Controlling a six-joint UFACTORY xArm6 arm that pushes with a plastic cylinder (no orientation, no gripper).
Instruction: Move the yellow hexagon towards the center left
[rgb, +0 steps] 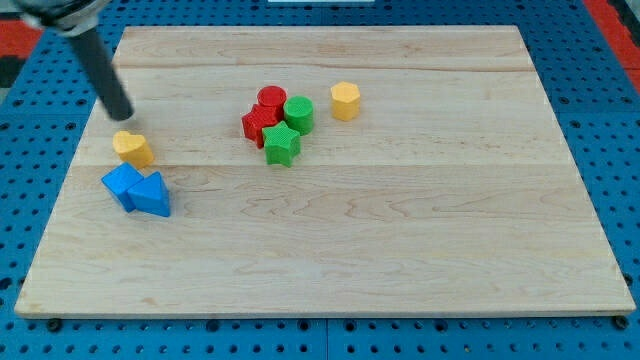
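Tip (123, 113) at far left, clawless so nothing pinched, just beyond a yellow block (132, 148) beside two blue blocks (137, 189), well apart from yellow hexagon (345, 101) right of red-green cluster (276, 121).

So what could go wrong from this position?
My tip sits at the view's left by the other yellow block, far from the yellow hexagon; it might shove the wrong one. Pushed leftward, the hexagon may hit the green cylinder and red cylinder.
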